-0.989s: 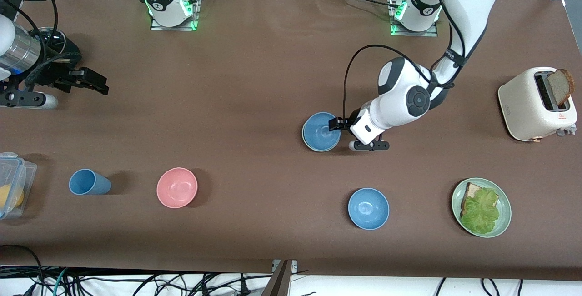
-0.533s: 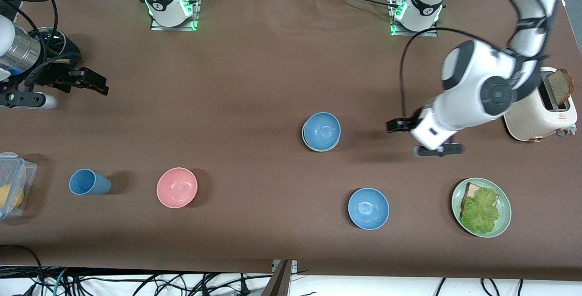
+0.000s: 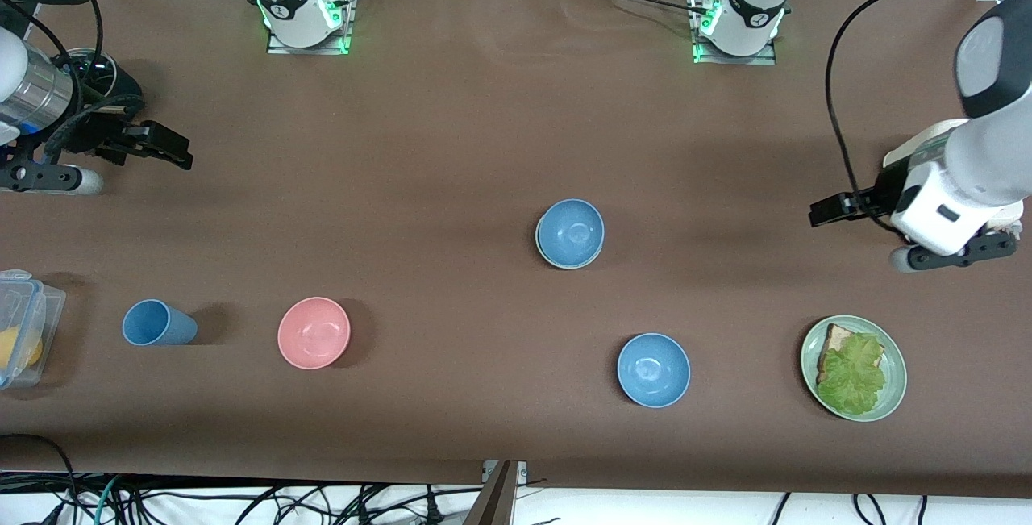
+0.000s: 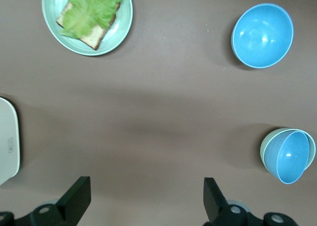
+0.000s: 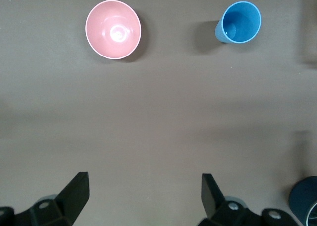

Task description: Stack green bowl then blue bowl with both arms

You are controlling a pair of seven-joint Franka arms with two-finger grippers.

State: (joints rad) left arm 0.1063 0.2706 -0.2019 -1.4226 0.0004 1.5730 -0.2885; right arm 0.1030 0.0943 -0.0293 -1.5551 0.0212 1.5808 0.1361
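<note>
Two arms, both at the frame edges, the left still moving. We've got the left gripper (image 3: 830,209) at right of frame, up in the air over bare table beside the toaster (image 3: 907,160), fingers spread wide and empty per its wrist view (image 4: 143,198). Right gripper (image 3: 165,147) sits at upper left of frame, waiting over bare table, fingers also wide apart, nothing in them (image 5: 141,196).

Largest table item next: green plate (image 3: 893,384) with bread and lettuce, lower right. Pink bowl (image 3: 314,332) lower left of centre, blue cup (image 3: 157,323) further left, clear container (image 3: 24,315) at the left edge.

Task items: blue bowl (image 3: 570,230) just right of frame centre, seated inside the green bowl (image 3: 542,252), of which only a thin mint rim shows around the blue one; left wrist view confirms the nesting (image 4: 266,151). Second blue bowl (image 3: 653,369) sits alone, lower in frame, well apart from the stack.

Our read: stack looks done. In the left wrist view the blue bowl looks slightly off-centre in the green. To finish well we'd keep both grippers high and clear of the stack, and not touch the spare blue bowl.
</note>
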